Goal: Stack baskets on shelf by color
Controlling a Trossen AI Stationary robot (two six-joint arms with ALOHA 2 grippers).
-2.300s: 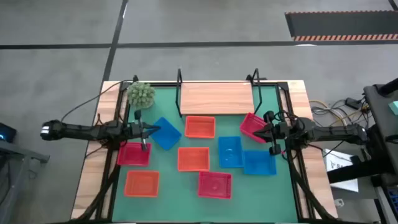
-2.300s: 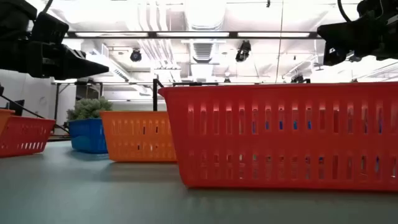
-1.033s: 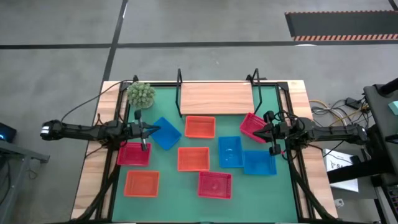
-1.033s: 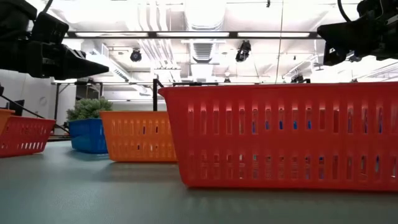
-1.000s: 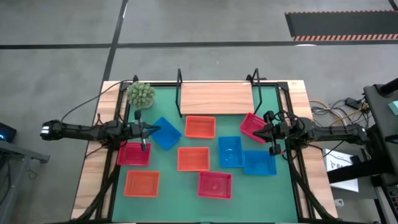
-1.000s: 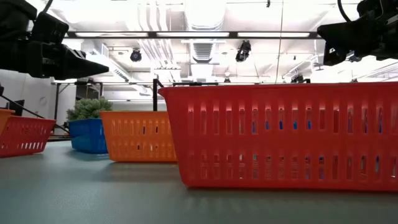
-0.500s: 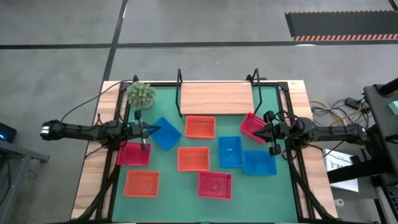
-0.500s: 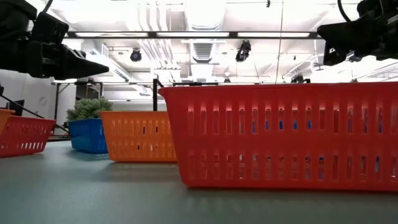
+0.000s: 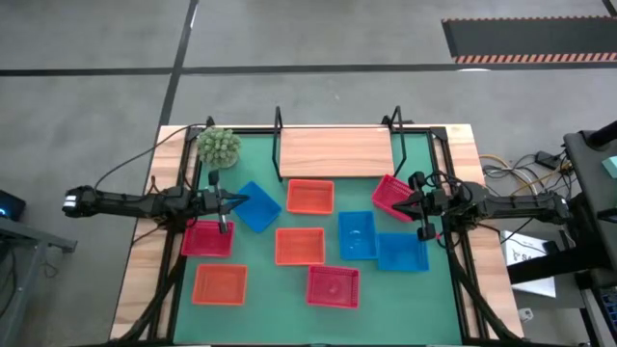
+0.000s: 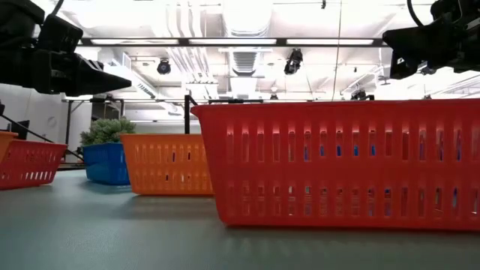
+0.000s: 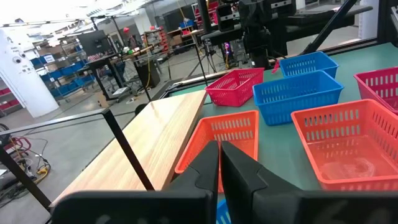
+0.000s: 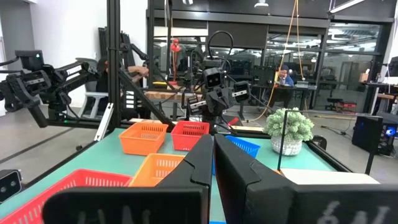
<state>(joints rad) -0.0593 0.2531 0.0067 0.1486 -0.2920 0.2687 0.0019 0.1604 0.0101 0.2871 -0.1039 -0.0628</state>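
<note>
Nine mesh baskets lie flat on the green mat in the high view: red-pink (image 9: pixel 207 238), (image 9: pixel 333 285) and a tilted one (image 9: pixel 394 197); blue (image 9: pixel 256 206), (image 9: pixel 357 234), (image 9: pixel 401 252); orange (image 9: pixel 309 197), (image 9: pixel 300 246), (image 9: pixel 220 283). The wooden shelf (image 9: pixel 335 152) stands bare at the far edge. My left gripper (image 9: pixel 239 201) hovers shut over the left blue basket's near-left corner. My right gripper (image 9: pixel 406 201) hovers shut above the tilted red-pink basket. The low view shows both grippers, left (image 10: pixel 112 79) and right (image 10: pixel 391 51), well above the baskets.
A small potted plant (image 9: pixel 219 146) stands at the mat's far-left corner beside the shelf's black end frame (image 9: pixel 279 145). Wooden table strips (image 9: pixel 143 260) flank the mat. Hardly any free mat lies between the shelf and the far row of baskets.
</note>
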